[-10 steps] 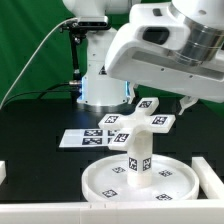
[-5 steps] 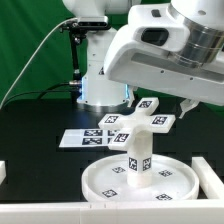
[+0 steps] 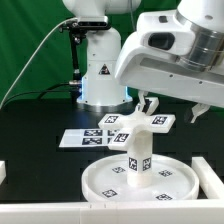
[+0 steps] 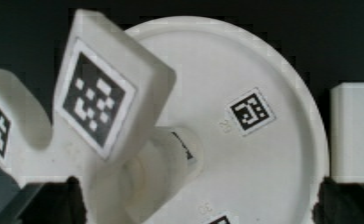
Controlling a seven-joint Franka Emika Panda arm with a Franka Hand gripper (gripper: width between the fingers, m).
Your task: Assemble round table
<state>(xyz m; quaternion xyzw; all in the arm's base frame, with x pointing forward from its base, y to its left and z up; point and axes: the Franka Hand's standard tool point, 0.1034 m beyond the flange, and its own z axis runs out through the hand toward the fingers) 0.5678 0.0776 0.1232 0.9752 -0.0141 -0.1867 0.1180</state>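
The large round rimmed disc [image 3: 95, 178] lies flat on the black table near the front. The short thick cylinder [image 3: 137, 155] stands upright in its middle, with the small cross-shaped piece [image 3: 140, 122] on top. My gripper [image 3: 172, 108] hangs open just above the cross, toward the exterior view's right, and holds nothing. In the wrist view the disc [image 4: 250, 80] fills the frame, a tagged arm of the cross [image 4: 108, 85] juts toward the camera, and the cylinder [image 4: 147, 172] shows below it. There the gripper [image 4: 200, 205] has its dark fingertips [image 4: 54, 200] wide apart.
The marker board [image 3: 78, 139] lies behind the disc on the exterior view's left. The arm's white base [image 3: 100, 85] stands at the back. White border blocks sit at the left edge [image 3: 3, 172], the right edge [image 3: 210, 175] and along the front [image 3: 60, 214].
The arm has shifted toward the exterior view's right, so the fingers now stand clear above the cross. The table parts have not moved.
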